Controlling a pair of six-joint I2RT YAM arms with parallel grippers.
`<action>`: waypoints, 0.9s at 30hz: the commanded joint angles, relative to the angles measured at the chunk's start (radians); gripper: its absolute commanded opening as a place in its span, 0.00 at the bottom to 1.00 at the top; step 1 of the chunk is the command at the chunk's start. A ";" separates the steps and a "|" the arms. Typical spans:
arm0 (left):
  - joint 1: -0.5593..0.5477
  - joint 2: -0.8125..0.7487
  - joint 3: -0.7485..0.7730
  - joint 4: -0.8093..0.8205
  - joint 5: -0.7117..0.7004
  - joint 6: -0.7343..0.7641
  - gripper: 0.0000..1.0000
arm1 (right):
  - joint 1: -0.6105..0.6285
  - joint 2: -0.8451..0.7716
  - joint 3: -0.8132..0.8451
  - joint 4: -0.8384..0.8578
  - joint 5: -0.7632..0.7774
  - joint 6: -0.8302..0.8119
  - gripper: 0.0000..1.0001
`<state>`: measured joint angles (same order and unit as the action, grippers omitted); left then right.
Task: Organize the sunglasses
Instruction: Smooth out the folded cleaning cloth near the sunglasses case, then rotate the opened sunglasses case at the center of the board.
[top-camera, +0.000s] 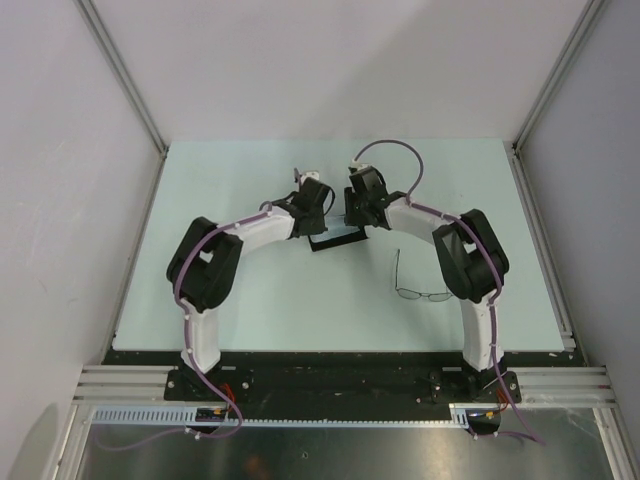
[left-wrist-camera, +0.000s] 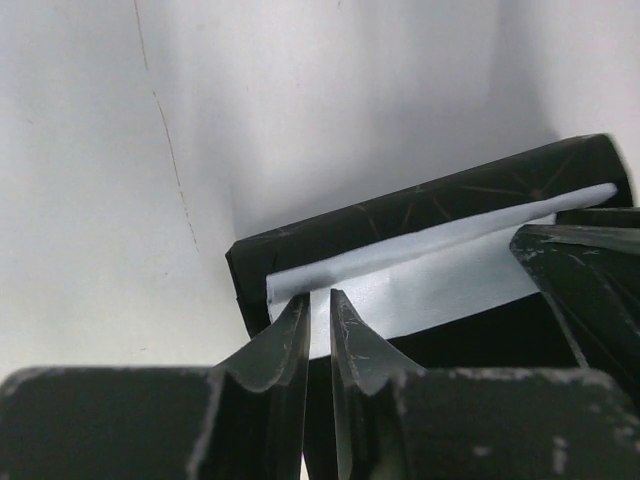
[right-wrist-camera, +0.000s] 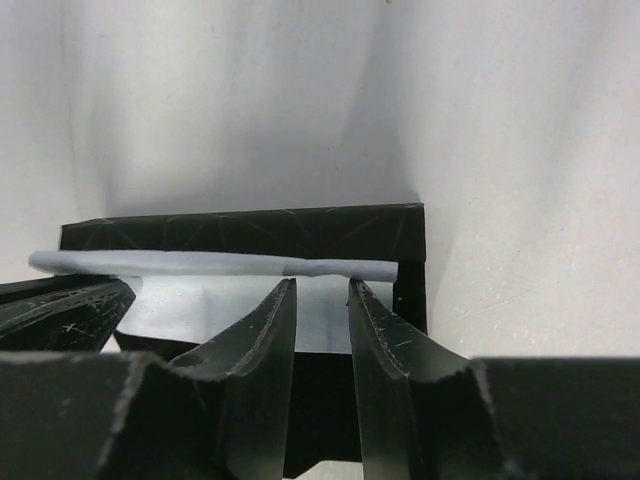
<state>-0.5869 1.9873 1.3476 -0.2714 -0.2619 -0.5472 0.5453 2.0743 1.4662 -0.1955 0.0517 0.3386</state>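
The sunglasses (top-camera: 415, 285) lie unfolded on the table, right of centre, near the right arm's elbow and apart from both grippers. The black case (top-camera: 335, 241) lies open mid-table with the light blue cloth (left-wrist-camera: 440, 275) inside it. My left gripper (top-camera: 322, 226) is at the case's left end. Its tips (left-wrist-camera: 319, 297) stand a narrow gap apart over the cloth's corner, and no cloth is clamped between them. My right gripper (top-camera: 356, 216) is at the case's right end. Its tips (right-wrist-camera: 321, 283) are a little apart at the cloth's (right-wrist-camera: 200, 300) rolled far edge.
The case lid (right-wrist-camera: 240, 230) stands up behind the cloth. The right gripper's finger (left-wrist-camera: 580, 290) shows at the right of the left wrist view. White walls and aluminium rails (top-camera: 130, 90) enclose the pale table (top-camera: 250, 300).
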 joint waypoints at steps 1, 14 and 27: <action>-0.001 -0.111 0.021 0.023 -0.046 0.016 0.19 | 0.005 -0.085 0.008 0.019 0.002 -0.007 0.33; 0.061 -0.087 0.048 0.021 0.030 -0.002 0.27 | 0.038 -0.115 -0.003 -0.001 -0.012 0.016 0.32; 0.162 0.094 0.156 0.021 0.176 0.027 0.28 | 0.074 -0.149 -0.018 -0.024 -0.029 0.040 0.29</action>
<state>-0.4343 2.0331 1.4475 -0.2604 -0.1703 -0.5484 0.6083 1.9930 1.4532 -0.2188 0.0330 0.3645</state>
